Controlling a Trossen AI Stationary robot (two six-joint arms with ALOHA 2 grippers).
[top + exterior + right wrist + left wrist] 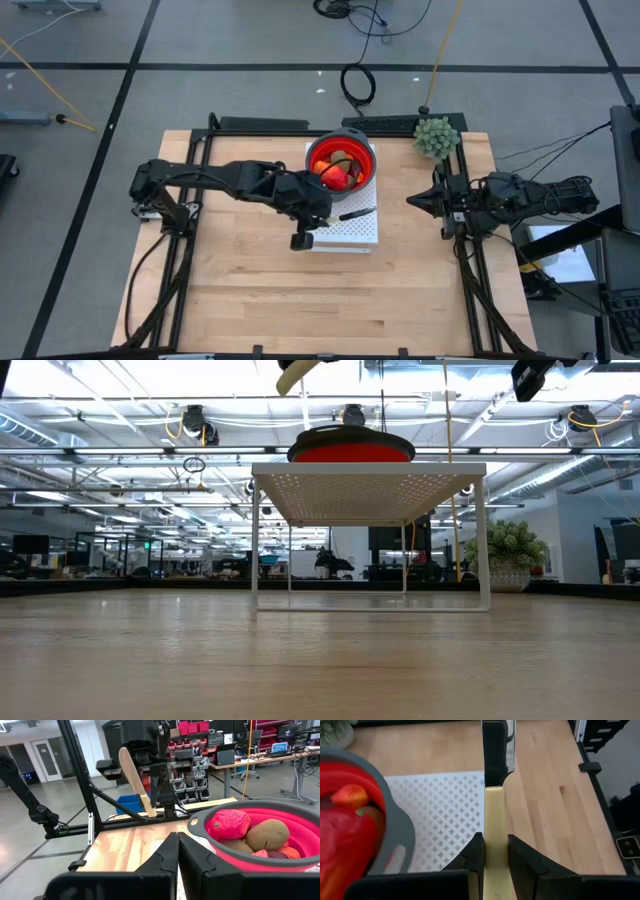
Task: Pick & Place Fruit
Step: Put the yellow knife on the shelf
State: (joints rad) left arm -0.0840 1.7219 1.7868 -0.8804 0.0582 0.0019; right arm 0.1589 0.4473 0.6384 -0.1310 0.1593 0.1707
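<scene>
Left tool (495, 855) clamped on the pale yellow handle of a knife (496, 795), lifted over the white perforated rack (360, 232), blade pointing away from the wrist toward bare table (250, 300). Fruit (338, 172) heaped in the red bowl (368, 160) on the rack's far part, long axes not readable. Right tool (177, 851) pinched shut, empty, at the table's right edge, beside the green plant (436, 137).

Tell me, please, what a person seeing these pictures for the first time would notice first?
Probably the red collapsible bowl with a grey rim, full of toy fruit, standing on the white perforated metal rack at the table's far middle. Next, the left gripper beside it, shut on a yellow-handled knife held above the rack. The right gripper waits shut at the right edge.
</scene>
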